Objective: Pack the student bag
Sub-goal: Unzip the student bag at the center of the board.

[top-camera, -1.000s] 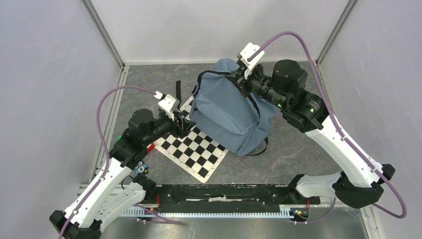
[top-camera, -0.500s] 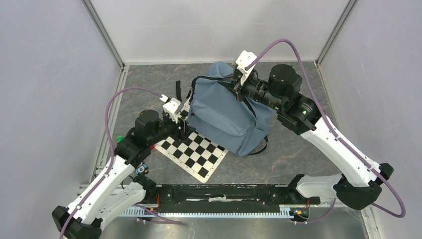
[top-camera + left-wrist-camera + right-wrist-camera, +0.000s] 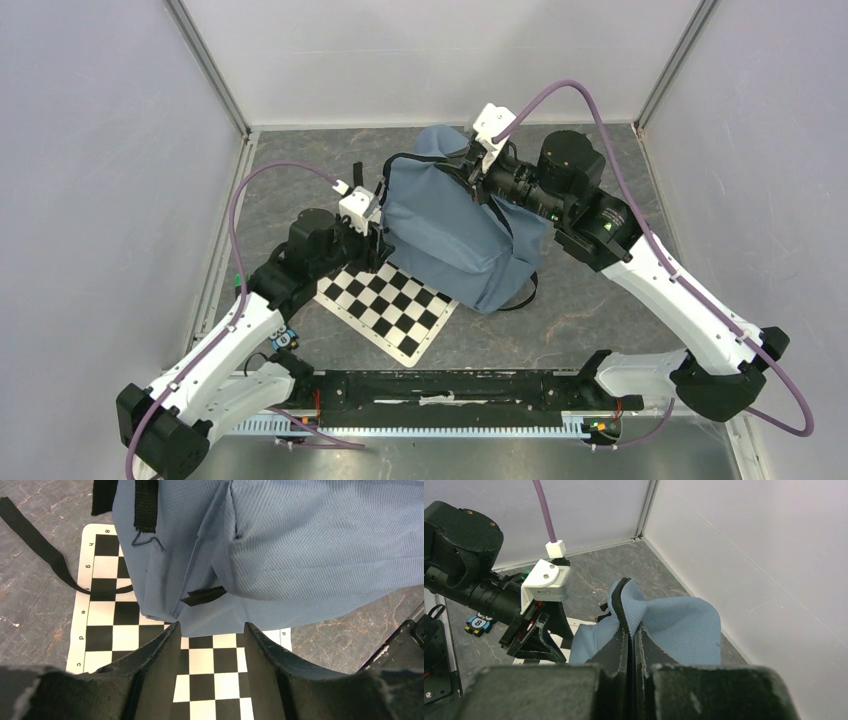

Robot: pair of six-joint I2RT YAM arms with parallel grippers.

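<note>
The student bag (image 3: pixel 455 235) is a grey-blue backpack, held up off the floor over a chessboard mat (image 3: pixel 385 310). My right gripper (image 3: pixel 480 168) is shut on its black zip edge at the top; in the right wrist view the fabric (image 3: pixel 679 627) rises out from between the closed fingers of the right gripper (image 3: pixel 631 630). My left gripper (image 3: pixel 374 243) is open at the bag's lower left corner. In the left wrist view the bag's bottom hem (image 3: pixel 210 622) lies just at the tips of the left gripper (image 3: pixel 210 630), with checkered squares showing between the fingers.
A loose black strap (image 3: pixel 45 555) trails from the bag over the mat's corner and the grey floor. A small blue toy marked 8 (image 3: pixel 479 623) lies by the left arm's base. Grey walls enclose the floor on three sides.
My left arm has reached forward and right, bringing its gripper up to the bag's corner, with its fingers a little closer together. The right gripper shifted the bag's top slightly left.
</note>
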